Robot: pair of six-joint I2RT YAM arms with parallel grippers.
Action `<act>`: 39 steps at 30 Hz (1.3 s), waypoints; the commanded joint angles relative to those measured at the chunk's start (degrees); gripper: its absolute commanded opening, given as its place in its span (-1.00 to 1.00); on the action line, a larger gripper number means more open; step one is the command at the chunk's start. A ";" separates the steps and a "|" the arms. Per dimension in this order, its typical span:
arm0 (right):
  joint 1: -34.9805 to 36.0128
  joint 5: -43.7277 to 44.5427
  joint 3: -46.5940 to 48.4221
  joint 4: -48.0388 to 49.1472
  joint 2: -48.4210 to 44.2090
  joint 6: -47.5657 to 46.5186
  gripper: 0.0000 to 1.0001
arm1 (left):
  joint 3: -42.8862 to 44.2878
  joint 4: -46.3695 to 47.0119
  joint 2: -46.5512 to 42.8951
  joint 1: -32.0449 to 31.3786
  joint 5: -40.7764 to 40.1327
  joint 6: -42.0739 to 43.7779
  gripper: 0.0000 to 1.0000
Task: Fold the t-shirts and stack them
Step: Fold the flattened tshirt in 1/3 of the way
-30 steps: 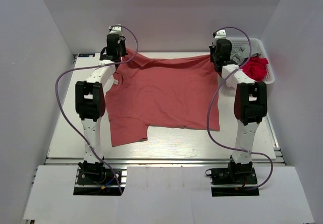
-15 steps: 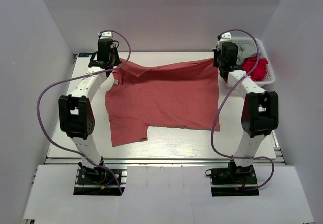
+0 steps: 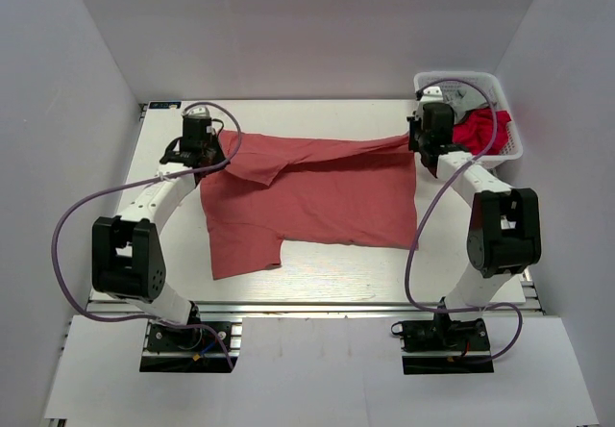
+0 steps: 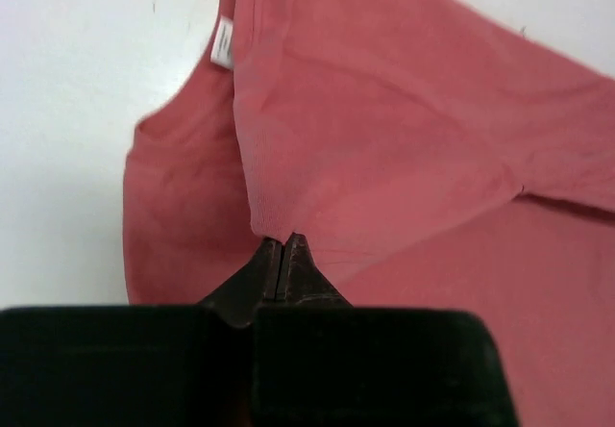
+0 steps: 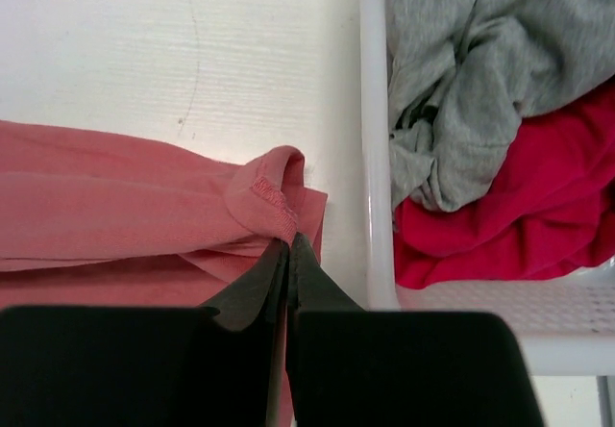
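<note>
The salmon-red t-shirt (image 3: 317, 196) is lying spread on the table (image 3: 327, 275). Its far edge is hanging lifted between the left gripper (image 4: 285, 250) and the right gripper (image 5: 289, 246), each clamping cloth. The first lengthwise fold is seemingly being made, and the next move is calling for laying that edge evenly toward the near hem.

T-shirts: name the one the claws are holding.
The salmon tee, spread on the table and pinched along its far edge by the left claw and right claw. The grey garment and crimson garment lie bunched in the basket.
</note>
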 commanded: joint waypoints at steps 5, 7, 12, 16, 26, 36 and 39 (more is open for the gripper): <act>-0.38 2.11 -4.64 -0.01 -2.96 4.56 -1.00 | -6.35 -1.24 -4.52 -0.23 4.81 -2.15 -1.00; -0.47 2.64 -5.44 -1.41 -2.78 6.83 -1.00 | -8.37 -1.85 -4.52 -0.23 5.44 -2.15 -0.96; -0.39 4.93 -8.86 -0.80 -2.87 11.85 -0.61 | -11.28 -4.05 -5.66 -0.23 1.84 -4.17 -0.35; -0.30 5.63 -9.66 -2.29 -4.18 13.70 0.02 | -8.82 -8.62 -6.89 -0.23 -1.32 -4.17 0.22; 0.14 0.90 -9.75 -4.23 -12.62 11.25 0.81 | -1.79 -1.26 -7.61 -0.23 1.13 -2.69 1.00; 1.02 -17.20 -4.75 -3.79 -2.72 15.81 0.81 | 15.15 5.61 15.23 0.30 14.47 0.75 1.00; 1.20 -22.05 -1.23 -3.44 3.01 17.39 0.81 | 19.48 6.22 23.32 0.82 17.12 0.75 1.00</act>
